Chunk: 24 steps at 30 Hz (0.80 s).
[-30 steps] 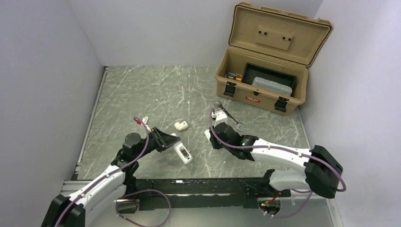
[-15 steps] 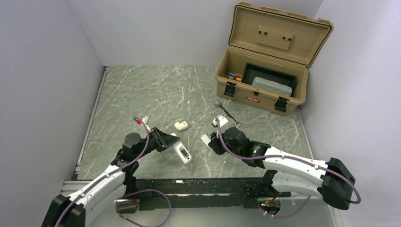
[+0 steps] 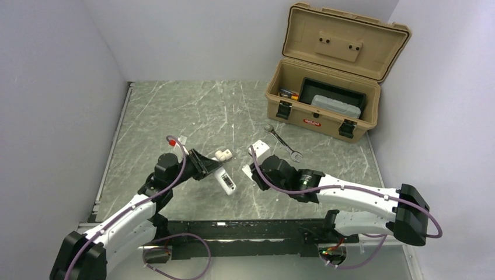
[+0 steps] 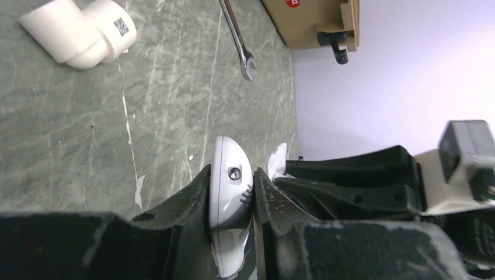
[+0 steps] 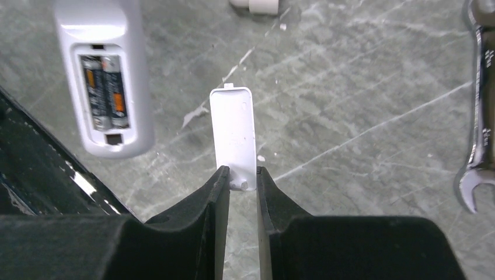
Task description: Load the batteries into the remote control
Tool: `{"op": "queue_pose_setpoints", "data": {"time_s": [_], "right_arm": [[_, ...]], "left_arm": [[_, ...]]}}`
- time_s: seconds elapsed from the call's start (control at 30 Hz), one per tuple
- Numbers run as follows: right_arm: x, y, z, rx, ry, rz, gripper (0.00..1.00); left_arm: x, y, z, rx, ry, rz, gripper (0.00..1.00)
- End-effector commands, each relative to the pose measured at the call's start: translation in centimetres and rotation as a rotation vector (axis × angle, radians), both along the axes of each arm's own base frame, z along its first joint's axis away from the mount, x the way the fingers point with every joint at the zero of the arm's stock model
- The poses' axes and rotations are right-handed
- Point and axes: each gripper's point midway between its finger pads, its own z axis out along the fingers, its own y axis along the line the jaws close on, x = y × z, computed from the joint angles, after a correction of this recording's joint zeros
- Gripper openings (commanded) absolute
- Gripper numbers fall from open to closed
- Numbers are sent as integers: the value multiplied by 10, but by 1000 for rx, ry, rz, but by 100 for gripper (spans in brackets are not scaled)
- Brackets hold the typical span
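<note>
My left gripper [image 3: 211, 170] is shut on the white remote control [image 3: 226, 184] and holds it off the table, tilted; in the left wrist view the jaws [image 4: 232, 189] clamp its edges [image 4: 229, 186]. The right wrist view shows the remote's back [image 5: 108, 70] with its compartment open and two dark batteries [image 5: 104, 90] lying side by side inside. My right gripper [image 5: 242, 178] is shut on the near end of a thin white battery cover [image 5: 233, 131], held just right of the remote. The cover [image 3: 247, 172] and right gripper [image 3: 253, 171] also show from above.
A white pipe fitting [image 3: 223, 154] lies just behind the remote. A silver wrench [image 3: 282, 142] lies behind the right arm, also at the right edge of the right wrist view [image 5: 481, 116]. An open tan toolbox [image 3: 327, 99] stands at the back right.
My right gripper has risen with the cover, close to the remote. My left gripper has shifted the remote slightly back.
</note>
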Motion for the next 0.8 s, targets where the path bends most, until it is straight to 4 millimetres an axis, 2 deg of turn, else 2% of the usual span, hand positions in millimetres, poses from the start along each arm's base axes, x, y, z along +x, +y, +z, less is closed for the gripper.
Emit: {"op": "queue_pose_setpoints", "data": {"time_s": [0.0,0.17,0.4,0.47,0.63,0.77], "right_arm": [[13,-3,25,-75,-62,-63,10],[26,-23,1,-229,-57,-206,10],[43,-58,-25,-460,-82,-446,9],[47,-68,-31,-552,-98,-504,9],[55,-89,-38,-816,-161,-607,6],[57,-103,-36,-981,-221,-671,4]], "left_arm": [[15,-3,21,-11,-41,18,0],[13,-3,16,-5,-31,19,0],[1,19,-14,105,10,75,0],[-4,24,-17,116,13,89,0],[-9,33,-17,114,4,119,0],[-10,35,-14,117,2,116,0]]}}
